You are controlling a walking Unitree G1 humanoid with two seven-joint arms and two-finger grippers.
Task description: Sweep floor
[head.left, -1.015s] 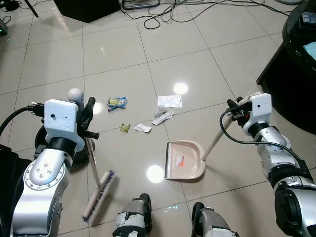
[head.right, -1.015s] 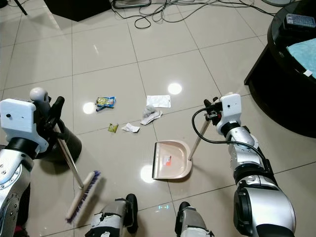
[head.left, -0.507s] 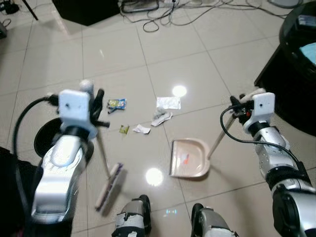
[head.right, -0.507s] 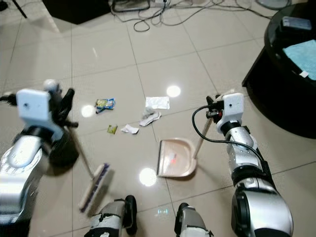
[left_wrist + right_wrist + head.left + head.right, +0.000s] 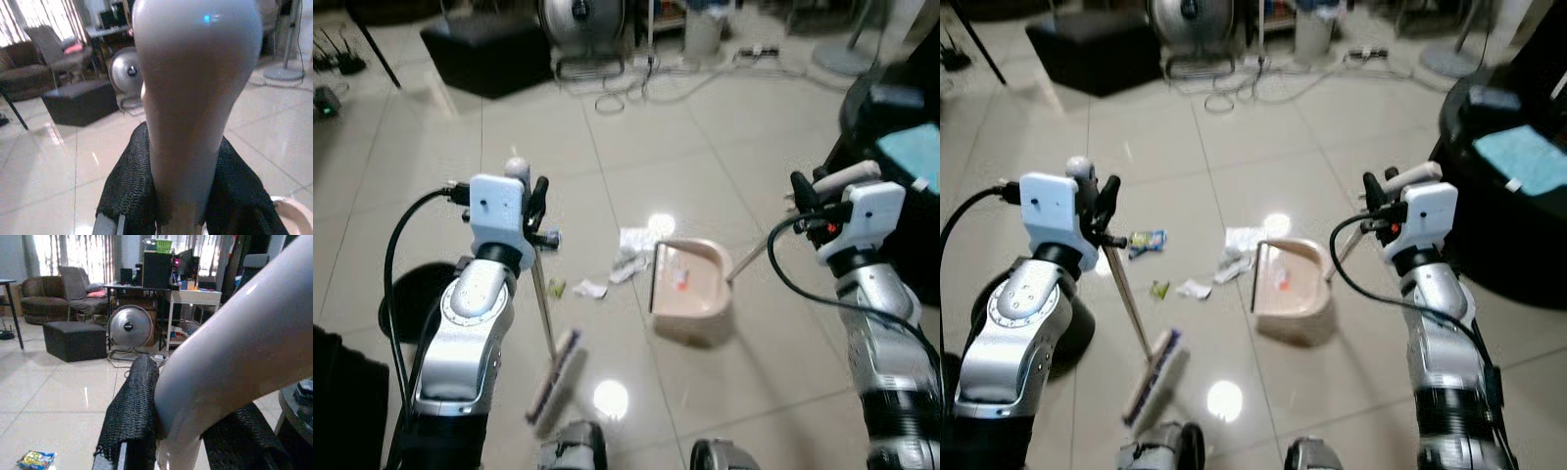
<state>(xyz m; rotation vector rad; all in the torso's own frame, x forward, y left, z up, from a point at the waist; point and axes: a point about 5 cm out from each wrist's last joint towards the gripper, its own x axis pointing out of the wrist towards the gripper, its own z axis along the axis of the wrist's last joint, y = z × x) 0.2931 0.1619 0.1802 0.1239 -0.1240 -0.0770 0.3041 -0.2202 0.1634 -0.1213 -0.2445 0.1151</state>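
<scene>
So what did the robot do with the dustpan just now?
The right gripper pushed the dustpan forward, right up beside the crumpled paper, and tipped it up. The left gripper carried the broom a little nearer the litter. Both stayed clamped on their handles. The wrappers stayed put.

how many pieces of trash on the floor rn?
5 visible, all left of the dustpan: a snack wrapper, a small green scrap, a small white scrap, a flat white piece, and crumpled white paper at the dustpan's mouth. More may be hidden behind the dustpan.
</scene>
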